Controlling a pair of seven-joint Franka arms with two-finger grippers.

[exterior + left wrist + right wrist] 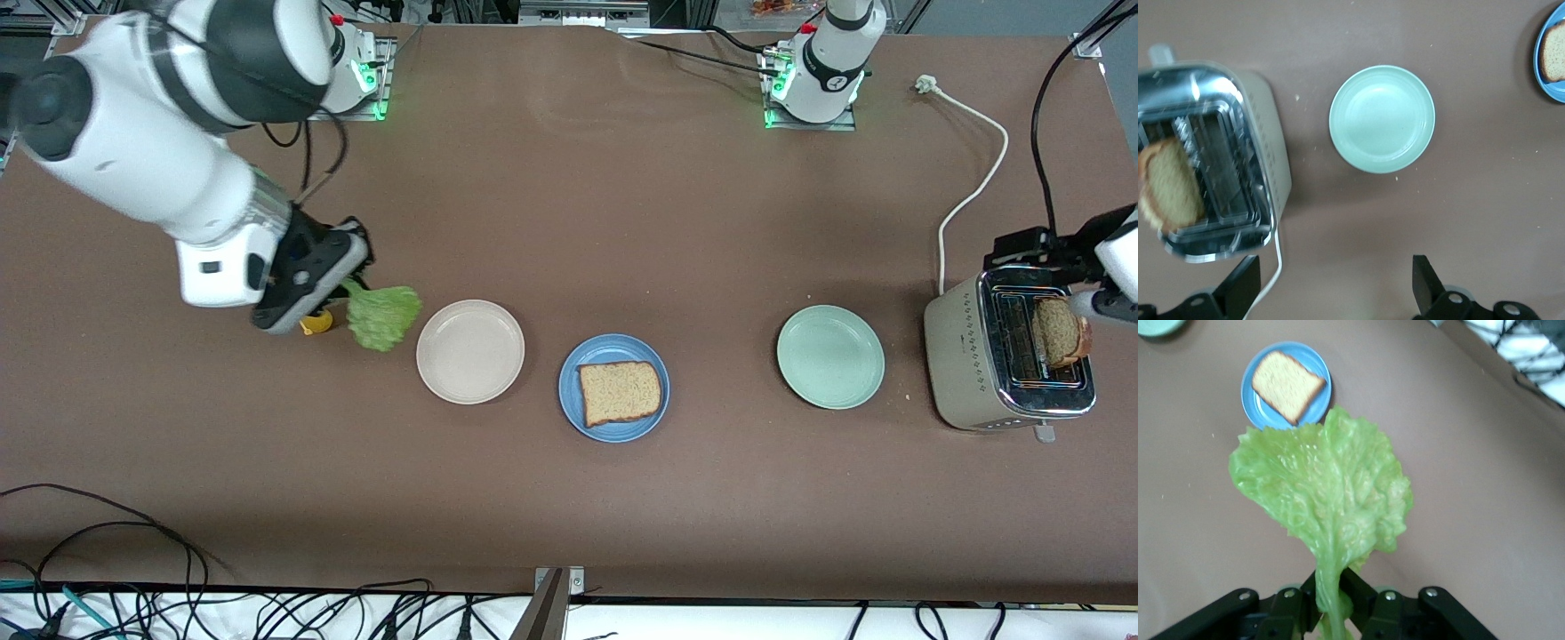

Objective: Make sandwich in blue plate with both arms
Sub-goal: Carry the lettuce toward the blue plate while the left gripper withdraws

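One bread slice (621, 392) already lay on your blue plate (573, 411), nearer the front camera than the beige plate (470, 351). Your right gripper (1333, 613) pinched the lettuce leaf (1325, 497) by its stem, toward its own end of the table. Your left gripper (1331, 280) hung wide open beside the toaster (973, 356), so the right arm looked closer to the plate.
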